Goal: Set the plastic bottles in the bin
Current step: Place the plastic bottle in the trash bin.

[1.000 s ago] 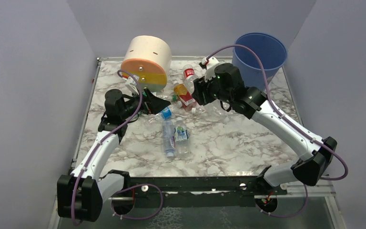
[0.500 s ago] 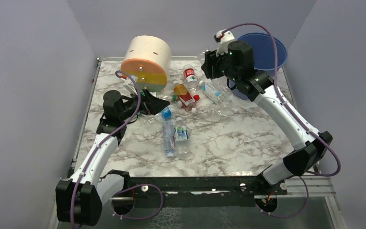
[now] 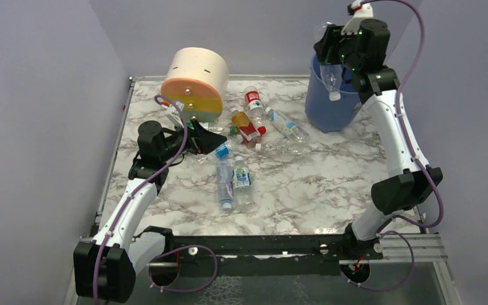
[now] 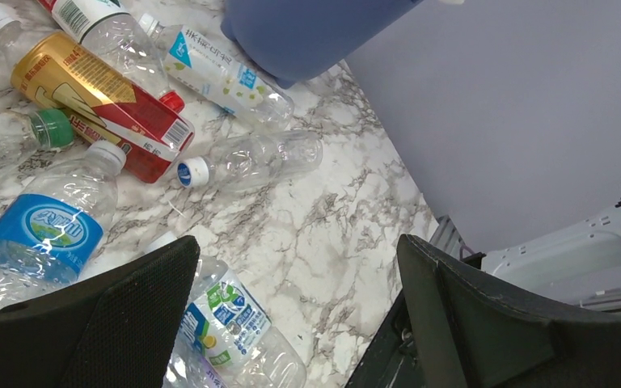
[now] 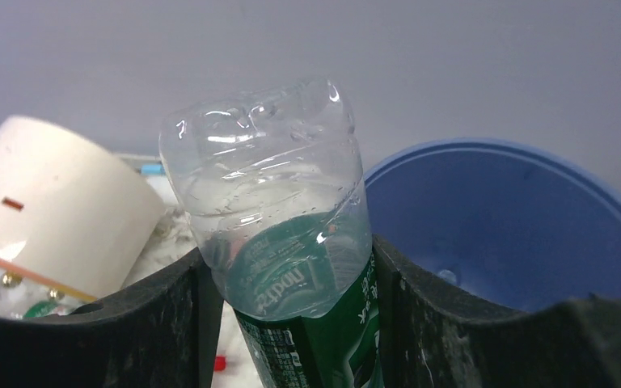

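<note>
My right gripper [image 3: 329, 47] is shut on a clear bottle with a green label [image 3: 332, 77], held cap-down at the near rim of the blue bin [image 3: 323, 113]. In the right wrist view the bottle [image 5: 283, 242] sits between my fingers with the bin's opening [image 5: 501, 234] behind it. My left gripper [image 3: 211, 141] is open and empty, well above the bottle pile. Several bottles lie on the table: an orange-tinted one [image 3: 244, 125], a red-label one [image 3: 252, 98], a white-label one [image 3: 286, 124], a blue-label one [image 3: 219, 151] and two side by side [image 3: 232, 181].
A cream, orange and yellow cylinder [image 3: 194, 82] lies at the back left. The left wrist view shows the orange-tinted bottle [image 4: 89, 89], a clear bottle [image 4: 251, 162], a blue-label bottle [image 4: 44, 230] and the bin's base [image 4: 315, 32]. Grey walls enclose the table.
My right arm has lifted the green-label bottle from the pile and carried it up and right to the bin. The left arm has barely moved.
</note>
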Robot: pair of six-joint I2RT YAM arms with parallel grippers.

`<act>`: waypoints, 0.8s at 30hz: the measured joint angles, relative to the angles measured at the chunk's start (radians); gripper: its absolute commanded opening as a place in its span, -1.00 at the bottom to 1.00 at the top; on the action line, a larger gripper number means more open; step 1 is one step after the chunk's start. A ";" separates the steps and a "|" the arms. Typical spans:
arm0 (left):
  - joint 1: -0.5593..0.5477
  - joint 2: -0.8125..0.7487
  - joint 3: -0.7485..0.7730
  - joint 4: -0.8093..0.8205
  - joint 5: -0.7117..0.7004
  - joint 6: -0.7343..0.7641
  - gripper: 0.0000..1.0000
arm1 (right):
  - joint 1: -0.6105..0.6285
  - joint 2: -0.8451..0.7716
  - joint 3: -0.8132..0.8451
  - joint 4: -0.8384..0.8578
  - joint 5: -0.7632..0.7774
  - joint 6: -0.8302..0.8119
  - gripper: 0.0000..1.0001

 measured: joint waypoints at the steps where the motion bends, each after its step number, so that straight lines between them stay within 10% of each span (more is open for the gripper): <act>1: 0.000 0.000 0.000 0.000 0.000 -0.001 0.99 | -0.029 0.007 0.018 0.005 -0.018 0.013 -0.07; 24: -0.013 0.033 0.046 -0.055 0.000 0.013 0.98 | -0.259 0.199 0.065 0.335 -0.192 0.246 -0.06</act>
